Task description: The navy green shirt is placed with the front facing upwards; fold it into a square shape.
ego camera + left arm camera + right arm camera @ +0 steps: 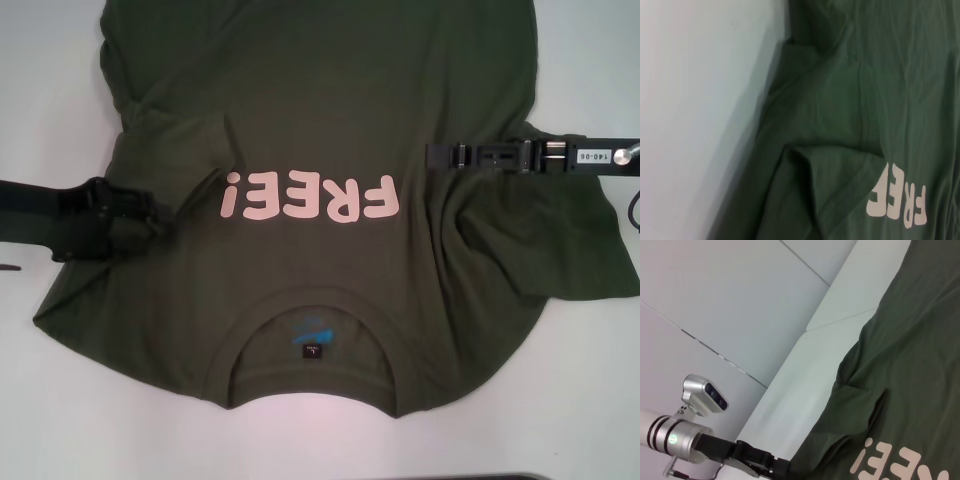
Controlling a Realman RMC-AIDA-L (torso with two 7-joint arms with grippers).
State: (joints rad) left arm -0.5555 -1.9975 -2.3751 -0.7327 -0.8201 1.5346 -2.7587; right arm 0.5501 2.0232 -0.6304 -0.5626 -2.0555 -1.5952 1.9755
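A white table carries the navy green shirt, which covers most of the surface in the head view, front up, collar toward the robot and hem toward the far edge. The short sleeve on the robot's left lies folded inward over the body, reaching nearly to the pale pink "FREE!" lettering, while the one on the right points outward, bunched in soft creases beside the chest. The lettering reads upside down from the head camera. Inside the neckline sits a blue neck label.

The left gripper reaches in from the left edge of the table, low over the folded sleeve just beside the lettering; whether its fingers are spread or pinching the cloth cannot be told. The right gripper stretches in from the right, level with the lettering, its tip over the shirt above the other sleeve; its fingers likewise cannot be made out. In the right wrist view the left arm shows at the shirt's edge, with pale wall panels behind.
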